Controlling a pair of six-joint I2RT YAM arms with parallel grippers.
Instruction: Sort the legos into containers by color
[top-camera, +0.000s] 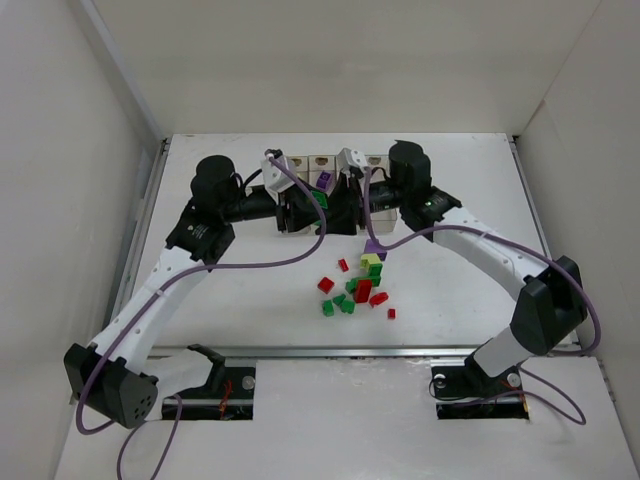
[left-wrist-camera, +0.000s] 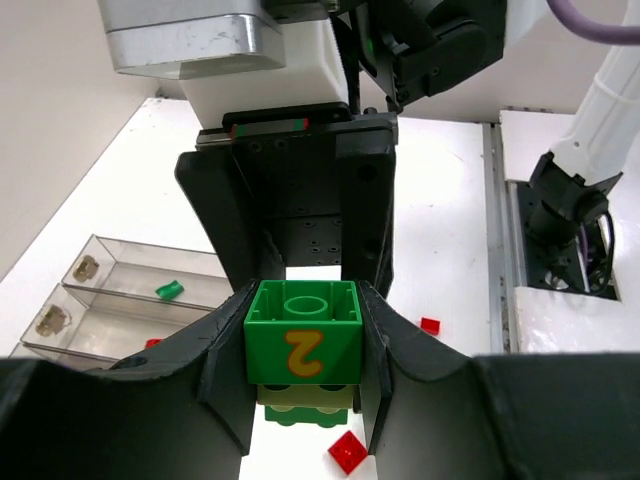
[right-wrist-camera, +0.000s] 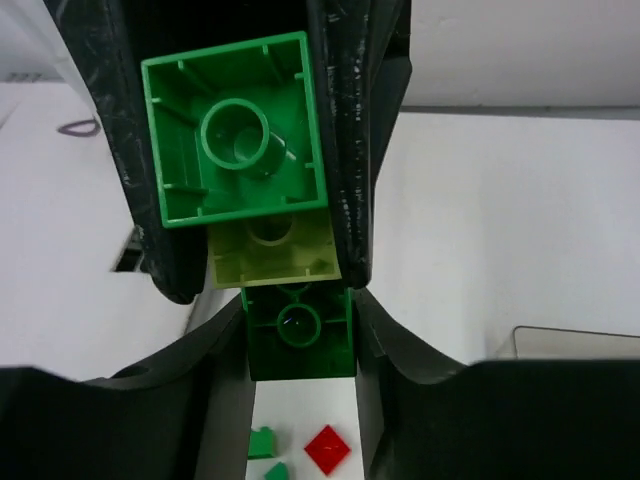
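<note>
- On the table (top-camera: 240, 300), on our side of the containers (top-camera: 322, 163), lies a little heap of loose legos (top-camera: 360, 288). They are red, green, purple and pale yellow.
- Up in the air, right by the containers, both our hands meet on one small stack of three bricks.
- Our left gripper (left-wrist-camera: 305, 330) is squeezed tight on the bright green brick (left-wrist-camera: 303, 352) with a yellow 2 on it.
- Our right gripper (right-wrist-camera: 298, 335) is squeezed tight on the dark green brick (right-wrist-camera: 300, 355). The pale brick (right-wrist-camera: 275, 255) sits between those two.
- We think these bricks are hard, light and smooth, and stuck together well. Holding the flat sides seems best, or they may slip or pop away.
- Inside the containers we see a green piece (left-wrist-camera: 168, 290) and what looks like a purple piece (top-camera: 323, 180).
</note>
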